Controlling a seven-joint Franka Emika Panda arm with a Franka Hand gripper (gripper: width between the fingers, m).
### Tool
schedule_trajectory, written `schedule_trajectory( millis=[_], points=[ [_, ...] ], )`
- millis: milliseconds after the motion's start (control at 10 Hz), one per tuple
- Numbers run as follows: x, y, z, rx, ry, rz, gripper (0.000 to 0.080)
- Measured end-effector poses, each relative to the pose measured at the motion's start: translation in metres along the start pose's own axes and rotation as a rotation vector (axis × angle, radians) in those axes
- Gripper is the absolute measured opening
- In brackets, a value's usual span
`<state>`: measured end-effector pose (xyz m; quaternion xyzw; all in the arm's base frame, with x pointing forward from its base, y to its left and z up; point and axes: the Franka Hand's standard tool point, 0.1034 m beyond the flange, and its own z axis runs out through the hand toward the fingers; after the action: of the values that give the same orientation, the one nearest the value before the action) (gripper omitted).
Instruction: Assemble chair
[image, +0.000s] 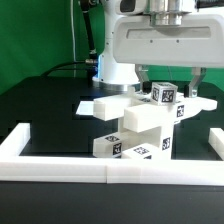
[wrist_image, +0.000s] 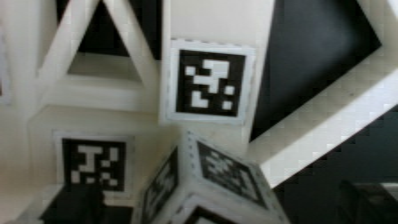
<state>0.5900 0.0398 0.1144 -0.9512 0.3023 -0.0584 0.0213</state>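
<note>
On the black table (image: 40, 110) sits pretty much the whole job, fenced in by the low white border wall (image: 60, 172), which is probably there so loose parts can't wander off and have something to be squared up against. Next biggest is the gripper (image: 172, 84), hanging straight down to the right of the middle in the exterior view. Its jaws look spread wide with nothing pinched between them, at least as far as the exterior view shows. Directly underneath is the chair (image: 135, 125), which right now looks more like a chunky white heap than a seat. The pieces are joined into a chair lying on its side, presumably so they're all within easy reach of the arm. A flat slab (image: 105, 107) pokes out toward the exterior view's left, and the lower blocks (image: 128, 150) rest on the table just behind the front wall. On top sits a tagged cube (image: 163, 96), tilted a bit and sitting right between the fingertips, so the chair's highest part is basically inside the open jaws. Whether a finger actually brushes it is too close to call. The wrist view is nearly filled with white plastic, which fits how low the gripper hangs. Smallest of all are the tags (wrist_image: 210, 85), turned outward where cameras can read them, likely for tracking each part.
</note>
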Motion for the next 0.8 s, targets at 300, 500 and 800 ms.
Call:
schedule_trajectory(
  millis=[300, 500, 800],
  points=[
    [0.0000, 0.0003, 0.0001, -0.007, 0.003, -0.279, 0.0649],
    [0.0003, 0.0013, 0.0003, -0.008, 0.002, -0.409, 0.0649],
    [0.0007, 0.0032, 0.0009, -0.011, -0.001, -0.642, 0.0649]
  ],
)
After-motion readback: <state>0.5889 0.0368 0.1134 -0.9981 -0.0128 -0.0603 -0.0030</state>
